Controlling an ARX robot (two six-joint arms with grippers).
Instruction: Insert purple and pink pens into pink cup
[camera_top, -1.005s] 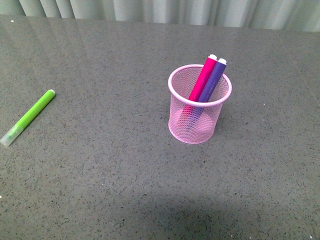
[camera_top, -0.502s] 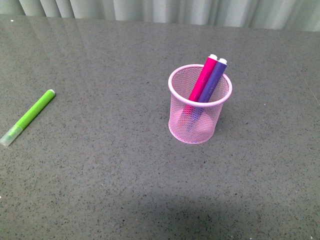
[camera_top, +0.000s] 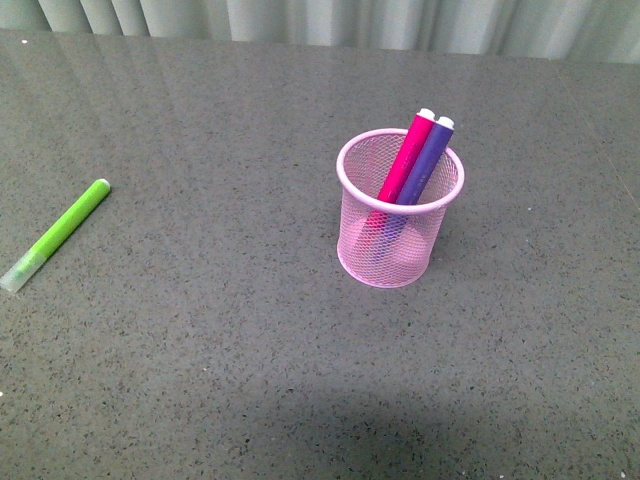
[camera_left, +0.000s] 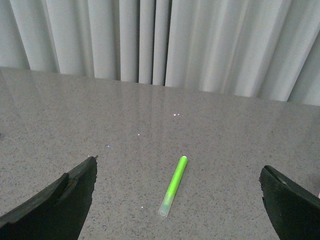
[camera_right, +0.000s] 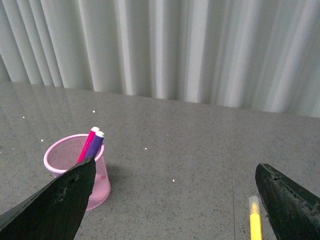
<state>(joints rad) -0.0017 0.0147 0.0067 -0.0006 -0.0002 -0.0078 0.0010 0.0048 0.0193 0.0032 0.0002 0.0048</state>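
Note:
The pink cup (camera_top: 398, 208) stands upright on the grey table, right of centre in the front view. The pink pen (camera_top: 404, 161) and the purple pen (camera_top: 426, 163) both stand inside it, leaning to the right, white tips above the rim. The right wrist view shows the same pink cup (camera_right: 65, 159) with the pink pen (camera_right: 89, 142) and the purple pen (camera_right: 96, 144) in it. My right gripper (camera_right: 175, 200) is open and well back from the cup. My left gripper (camera_left: 177, 197) is open over bare table. Neither arm shows in the front view.
A lime green marker (camera_top: 58, 233) lies flat at the table's left; the left wrist view shows this green marker (camera_left: 173, 185) between my open fingers, farther off. A yellow marker (camera_right: 255, 220) lies near my right fingertip. Curtains hang behind the table's far edge.

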